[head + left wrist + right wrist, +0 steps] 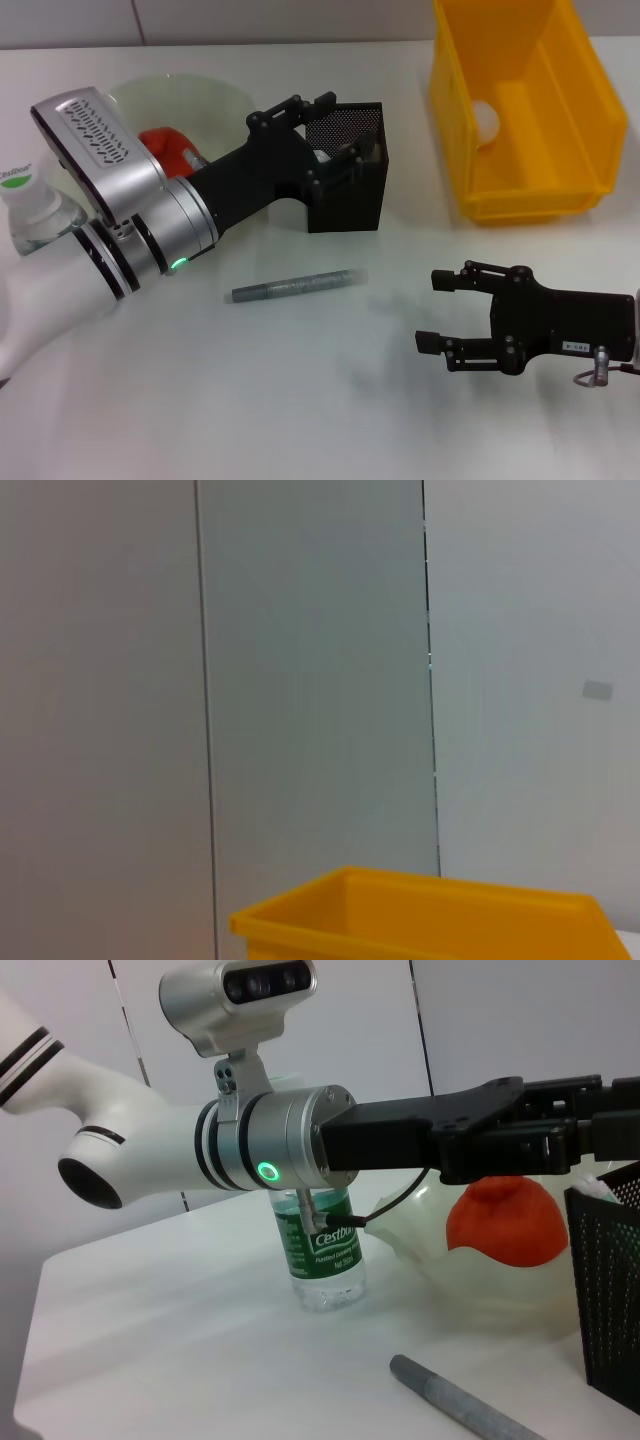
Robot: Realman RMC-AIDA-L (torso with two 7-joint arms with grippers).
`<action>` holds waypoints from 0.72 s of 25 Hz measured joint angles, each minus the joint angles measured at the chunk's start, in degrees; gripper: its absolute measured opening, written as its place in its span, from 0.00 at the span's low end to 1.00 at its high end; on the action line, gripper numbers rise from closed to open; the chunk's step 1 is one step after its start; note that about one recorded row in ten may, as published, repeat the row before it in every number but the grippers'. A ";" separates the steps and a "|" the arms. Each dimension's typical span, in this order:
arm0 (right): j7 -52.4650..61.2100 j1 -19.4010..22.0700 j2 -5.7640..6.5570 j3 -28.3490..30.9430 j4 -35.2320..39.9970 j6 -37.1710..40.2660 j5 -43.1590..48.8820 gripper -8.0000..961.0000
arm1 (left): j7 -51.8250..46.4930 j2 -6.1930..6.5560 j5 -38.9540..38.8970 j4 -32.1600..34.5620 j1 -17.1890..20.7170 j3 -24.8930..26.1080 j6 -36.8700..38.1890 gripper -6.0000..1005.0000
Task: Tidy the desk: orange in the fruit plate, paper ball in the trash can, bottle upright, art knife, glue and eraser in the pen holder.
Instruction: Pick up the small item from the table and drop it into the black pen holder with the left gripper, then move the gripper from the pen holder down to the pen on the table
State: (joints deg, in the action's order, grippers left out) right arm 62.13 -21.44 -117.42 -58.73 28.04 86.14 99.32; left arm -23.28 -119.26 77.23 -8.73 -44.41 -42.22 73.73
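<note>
My left gripper [345,125] is open and hovers over the mouth of the black mesh pen holder [350,195], where something white shows inside. The orange [165,145] lies in the pale-green fruit plate [200,95], partly behind my left arm. The bottle [30,205] stands upright at the far left. The grey art knife [295,285] lies flat on the table in front of the pen holder. The paper ball [486,120] is in the yellow trash can [590,120]. My right gripper [432,310] is open and empty at the lower right. The eraser is not visible.
The right wrist view shows the bottle [322,1250], the orange [505,1222], the art knife [450,1400] and the pen holder's wall [610,1290]. The left wrist view shows only the trash can's rim [420,910] and a wall.
</note>
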 joint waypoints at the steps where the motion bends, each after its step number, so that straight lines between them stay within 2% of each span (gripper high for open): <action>1: 0.00 0.00 0.00 -0.04 0.00 0.00 0.00 0.86 | 0.00 0.00 0.00 -0.01 0.01 0.12 0.00 0.52; 7: 0.00 0.01 0.00 -0.14 0.00 0.06 0.00 0.86 | -0.08 0.00 -0.02 -0.14 0.36 0.76 0.93 0.72; 12: 0.00 0.22 0.00 -0.08 0.00 0.28 0.00 0.86 | -0.65 -0.01 1.09 -0.15 1.60 0.66 4.46 0.81; 18: -0.09 0.24 0.00 0.00 0.00 0.31 -0.01 0.86 | -0.74 0.03 5.65 0.38 4.48 0.66 10.61 0.81</action>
State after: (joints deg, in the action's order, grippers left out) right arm 62.04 -21.21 -117.42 -58.73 28.03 86.44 99.31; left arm -24.02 -119.24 82.88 -8.35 -39.92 -41.56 84.34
